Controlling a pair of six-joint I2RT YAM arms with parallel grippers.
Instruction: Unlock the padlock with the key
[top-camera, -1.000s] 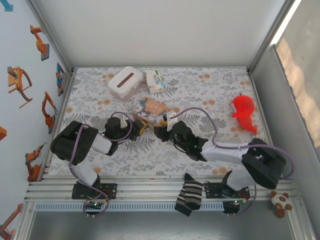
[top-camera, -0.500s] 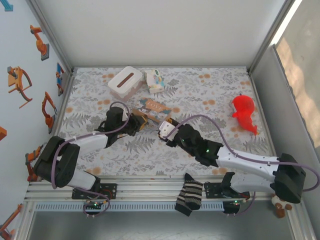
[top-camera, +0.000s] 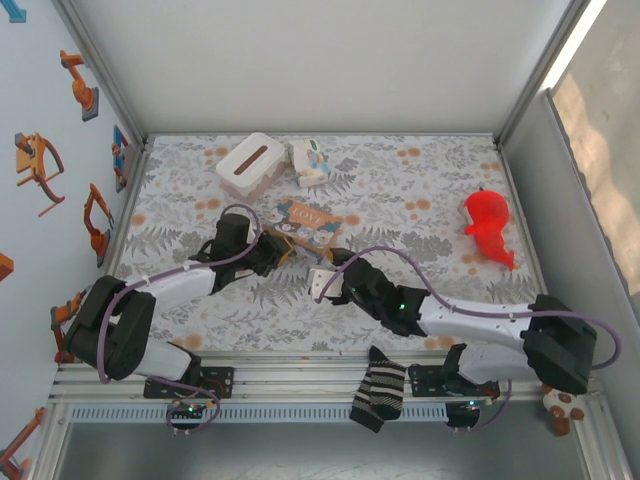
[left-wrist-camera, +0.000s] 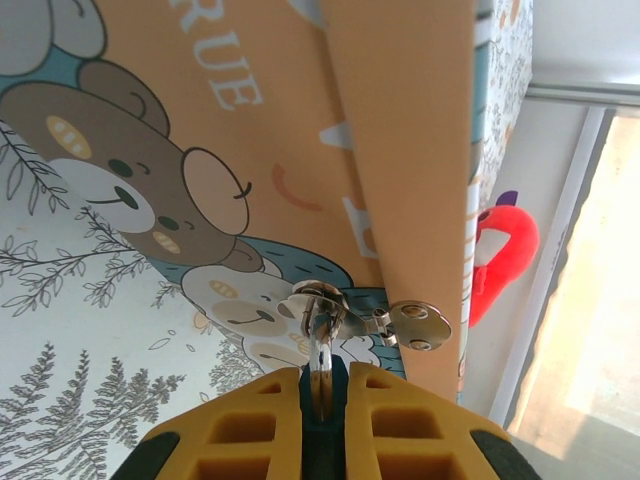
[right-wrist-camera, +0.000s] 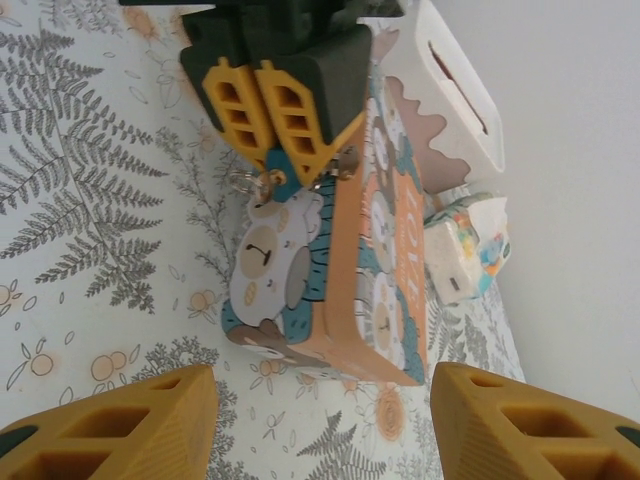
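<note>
The padlock (left-wrist-camera: 322, 402) is a small dark blue lump whose silver shackle passes through the metal hasp (left-wrist-camera: 420, 325) of the brown cartoon-printed box (left-wrist-camera: 250, 130). My left gripper (left-wrist-camera: 322, 385) is shut on the padlock body, at the middle of the box's near side. In the right wrist view the padlock (right-wrist-camera: 279, 181) sits under the left gripper's yellow fingers (right-wrist-camera: 265, 105), with a small silver ring (right-wrist-camera: 240, 178) beside it. I cannot make out the key. My right gripper (right-wrist-camera: 320, 400) is open, a short way back from the box (right-wrist-camera: 340, 290), with nothing between its fingers.
A white tissue box (top-camera: 250, 165) and a small colourful pack (top-camera: 310, 160) stand at the back. A red toy (top-camera: 488, 225) lies at the right. A striped sock (top-camera: 378, 390) hangs over the front rail, and a plush panda (top-camera: 562, 405) sits outside the frame.
My right gripper has drawn back from the box toward the near edge and its jaws have widened. The left arm stretched out earlier and now holds still at the hasp.
</note>
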